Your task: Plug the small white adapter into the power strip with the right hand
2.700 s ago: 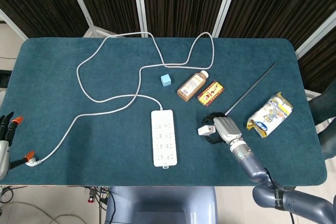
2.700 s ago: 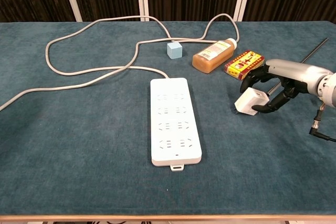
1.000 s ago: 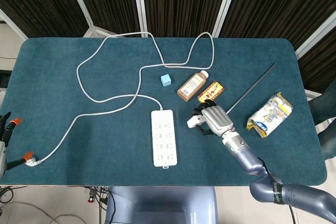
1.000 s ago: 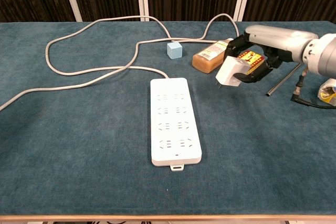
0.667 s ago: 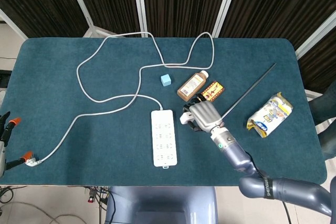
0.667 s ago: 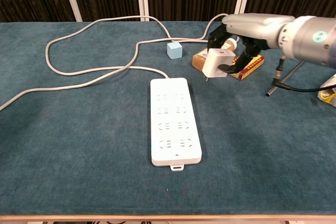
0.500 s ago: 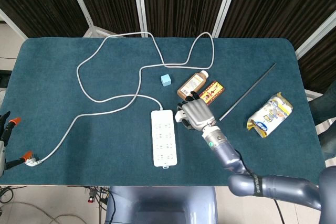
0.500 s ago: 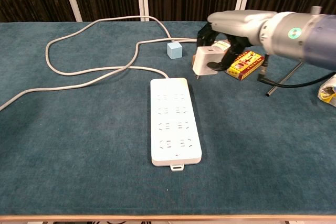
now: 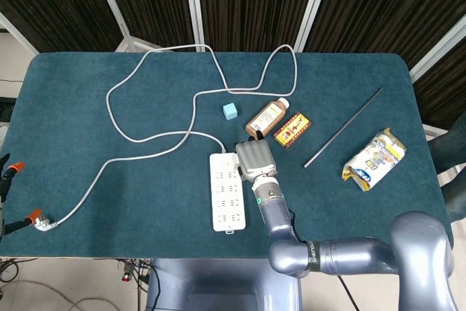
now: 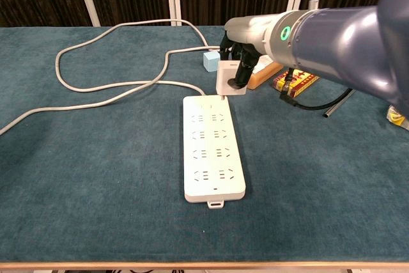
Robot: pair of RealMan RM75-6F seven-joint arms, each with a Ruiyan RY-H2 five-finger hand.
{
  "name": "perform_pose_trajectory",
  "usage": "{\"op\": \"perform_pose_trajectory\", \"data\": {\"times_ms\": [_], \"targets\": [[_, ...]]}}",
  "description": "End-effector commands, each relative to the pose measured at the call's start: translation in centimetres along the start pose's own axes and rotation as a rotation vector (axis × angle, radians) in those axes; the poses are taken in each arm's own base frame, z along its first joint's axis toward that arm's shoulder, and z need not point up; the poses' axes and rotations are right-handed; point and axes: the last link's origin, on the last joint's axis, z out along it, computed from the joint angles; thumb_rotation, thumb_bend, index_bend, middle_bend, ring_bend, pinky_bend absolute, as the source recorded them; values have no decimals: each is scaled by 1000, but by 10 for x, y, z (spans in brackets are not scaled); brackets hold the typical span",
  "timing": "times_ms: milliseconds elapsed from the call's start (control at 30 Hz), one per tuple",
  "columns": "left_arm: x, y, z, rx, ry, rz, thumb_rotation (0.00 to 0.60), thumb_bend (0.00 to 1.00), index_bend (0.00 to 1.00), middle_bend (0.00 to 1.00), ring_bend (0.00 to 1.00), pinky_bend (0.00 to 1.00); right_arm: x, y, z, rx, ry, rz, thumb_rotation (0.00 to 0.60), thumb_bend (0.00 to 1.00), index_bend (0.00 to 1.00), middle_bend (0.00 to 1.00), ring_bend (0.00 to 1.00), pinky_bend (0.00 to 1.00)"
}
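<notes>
The right hand (image 10: 238, 62) grips the white adapter (image 10: 228, 78) between its dark fingers (image 10: 241, 73) and holds it just above the far end of the power strip (image 10: 213, 153), which lies flat on the blue table (image 10: 96, 177). In the head view the hand (image 9: 254, 159) covers the adapter and sits at the strip's (image 9: 226, 202) top right corner, by where the cord (image 9: 145, 136) enters. Whether the prongs touch the strip cannot be told. Just beyond the hand lie a small blue cube (image 10: 212, 61), a brown bottle (image 9: 266, 118) and a red box (image 9: 292, 129). Further right are a thin rod (image 9: 343, 127) and a snack bag (image 9: 374, 159). The left hand (image 9: 4, 180) shows only at the edge of the head view, near the cord's plug (image 9: 38, 220); its state cannot be told.
</notes>
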Motion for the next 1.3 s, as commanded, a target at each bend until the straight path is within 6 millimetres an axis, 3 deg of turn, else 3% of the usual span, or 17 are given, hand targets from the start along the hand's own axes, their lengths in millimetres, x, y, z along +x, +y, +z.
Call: {"op": "perform_pose_trajectory", "data": {"times_ms": [33,733,1300], "targets": [[0,0,0,-2,-1,-2,600,92,181,0,0,0,-1,-7,0,-3,-9,12,600,550,570,483,264,100],[0,0,1,-2,-2,-3,600,91,182,0,0,0,-33,-19,1,31,108,7,600,550,570,483,263,100],[-3,2,0,-10,-12,7,600,92,181,0,0,0,-33,-23,-1,40,64,64,600,549,570,483,263,100]]}}
